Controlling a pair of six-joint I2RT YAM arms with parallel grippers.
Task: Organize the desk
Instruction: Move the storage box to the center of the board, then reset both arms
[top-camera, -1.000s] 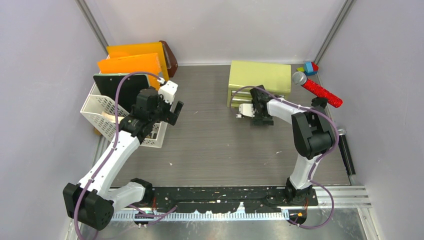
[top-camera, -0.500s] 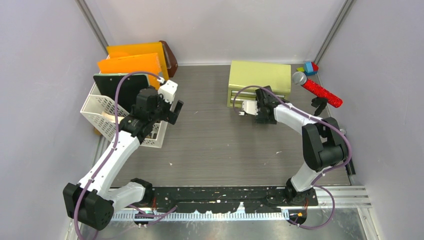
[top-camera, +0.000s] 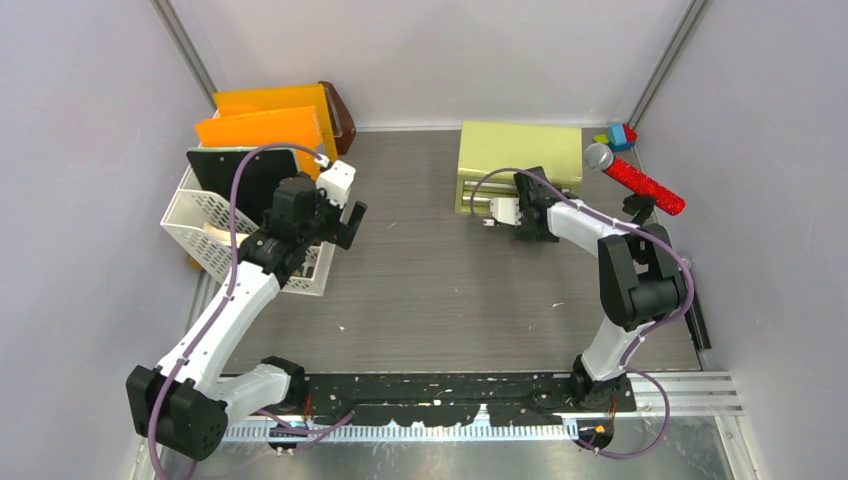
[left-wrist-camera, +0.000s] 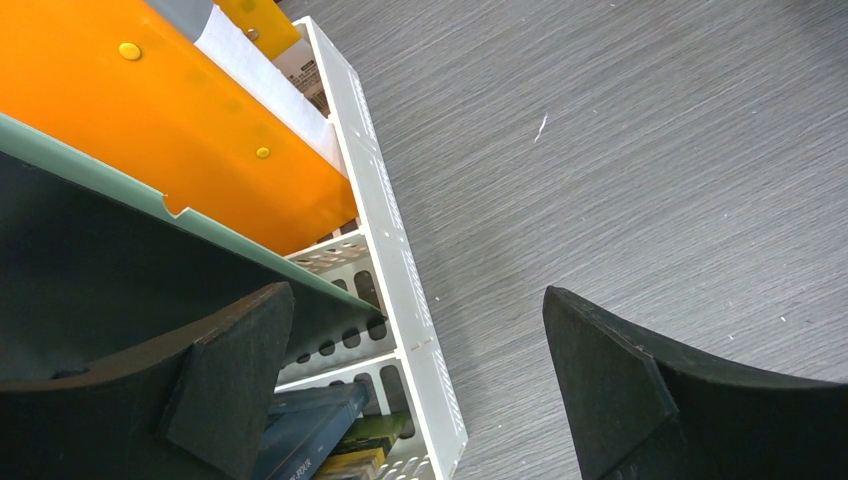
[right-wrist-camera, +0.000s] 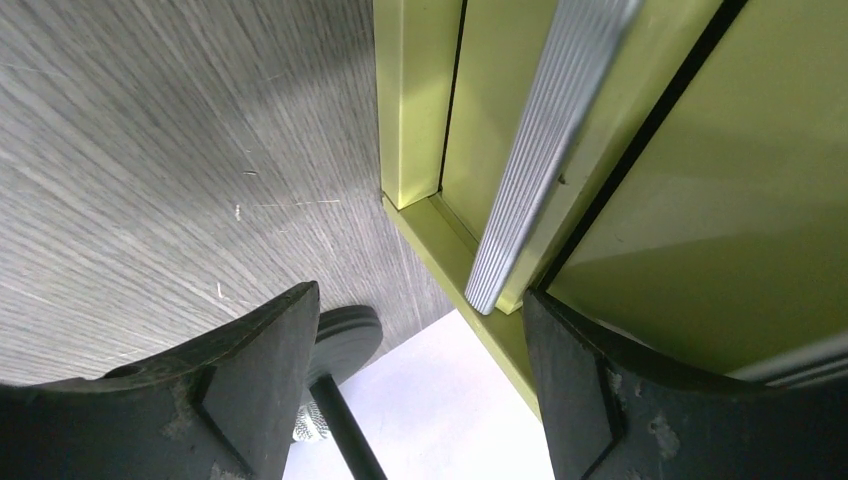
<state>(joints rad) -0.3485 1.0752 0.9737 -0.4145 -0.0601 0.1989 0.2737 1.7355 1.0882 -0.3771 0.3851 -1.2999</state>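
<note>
The desk (top-camera: 430, 290) is a dark grey wood-grain top; it also shows in the left wrist view (left-wrist-camera: 620, 150) and the right wrist view (right-wrist-camera: 150, 150). My left gripper (top-camera: 340, 228) hangs open and empty over the right rim of a white perforated basket (top-camera: 200, 225), one finger over the basket and one over the desk (left-wrist-camera: 420, 300). My right gripper (top-camera: 527, 192) is open and empty at the front of the yellow-green drawer cabinet (top-camera: 520, 150). In the right wrist view (right-wrist-camera: 420, 300) a ribbed silver drawer handle (right-wrist-camera: 540, 170) ends just ahead of the gap between the jaws, untouched.
The basket (left-wrist-camera: 400, 280) holds orange folders (left-wrist-camera: 150, 130), a dark board (left-wrist-camera: 100, 250) and books (left-wrist-camera: 310, 430). A red microphone (top-camera: 640, 180), coloured blocks (top-camera: 620, 135) and a black stand (top-camera: 638, 205) sit at the back right. A black stand base (right-wrist-camera: 345, 335) shows beside the cabinet.
My right gripper has moved from the desk in front of the cabinet up to the cabinet's drawer front, and its elbow swung right. The left arm has not moved.
</note>
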